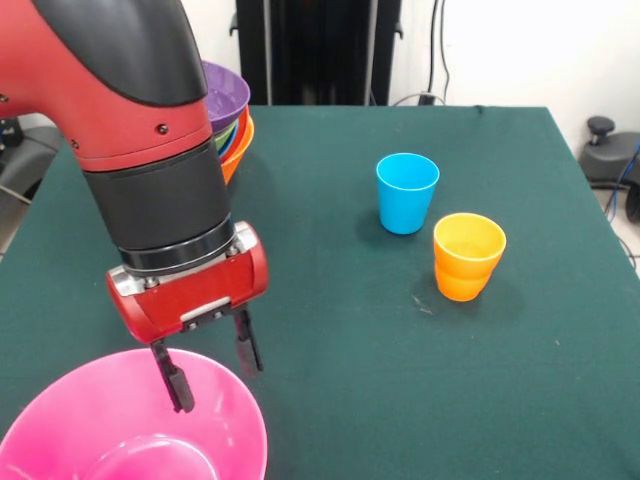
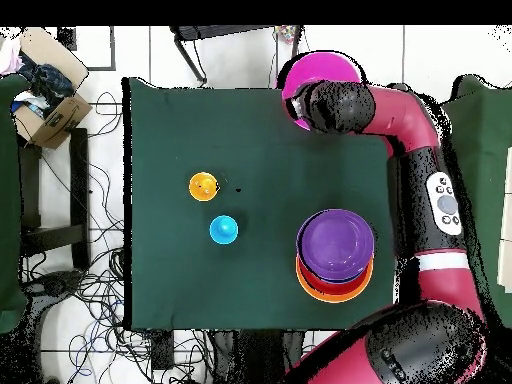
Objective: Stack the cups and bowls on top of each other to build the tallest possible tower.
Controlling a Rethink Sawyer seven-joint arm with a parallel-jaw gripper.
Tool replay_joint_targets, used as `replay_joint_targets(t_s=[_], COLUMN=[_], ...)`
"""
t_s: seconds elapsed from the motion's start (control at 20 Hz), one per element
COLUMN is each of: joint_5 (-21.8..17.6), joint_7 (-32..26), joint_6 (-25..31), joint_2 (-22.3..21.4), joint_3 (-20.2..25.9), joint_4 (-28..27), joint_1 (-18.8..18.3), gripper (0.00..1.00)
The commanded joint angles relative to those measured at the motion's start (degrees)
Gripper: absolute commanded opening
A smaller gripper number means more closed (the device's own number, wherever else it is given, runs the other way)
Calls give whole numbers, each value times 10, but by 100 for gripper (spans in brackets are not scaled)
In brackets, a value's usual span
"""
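Observation:
A large pink bowl (image 1: 120, 435) sits upright at the table's near left corner in the front view, also seen as the pink bowl (image 2: 322, 68) from above. My gripper (image 1: 212, 365) hangs open over its far rim, one finger (image 1: 176, 385) over the inside and the other at the rim's edge. Whether they touch it I cannot tell. The tower (image 1: 228, 105) has a purple bowl (image 2: 335, 243) on top and an orange bowl (image 2: 335, 291) as its base. A blue cup (image 1: 407, 192) and an orange cup (image 1: 468, 257) stand apart from it.
The dark green table (image 1: 340, 330) ends just past the pink bowl. My arm (image 2: 420, 180) runs along the table's side beside the tower. A cardboard box (image 2: 45, 105) and cables lie on the floor off the table.

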Motion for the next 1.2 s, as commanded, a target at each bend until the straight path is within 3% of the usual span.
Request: replay_joint_targets(t_s=[0.05,0.3,0.55,0.85,1.2], joint_5=[-40,-25,4,24,1], joint_7=[-15,39,52,50,22], joint_6=[-39,-54,-41,-30,-73], joint_2=[-6,-25,-51,-66,-61], joint_3=[-65,-83,-84,-87,-99], joint_4=[45,97,135,146,128], joint_1=[30,33,32,34,36], gripper=[100,100,100,100,100])
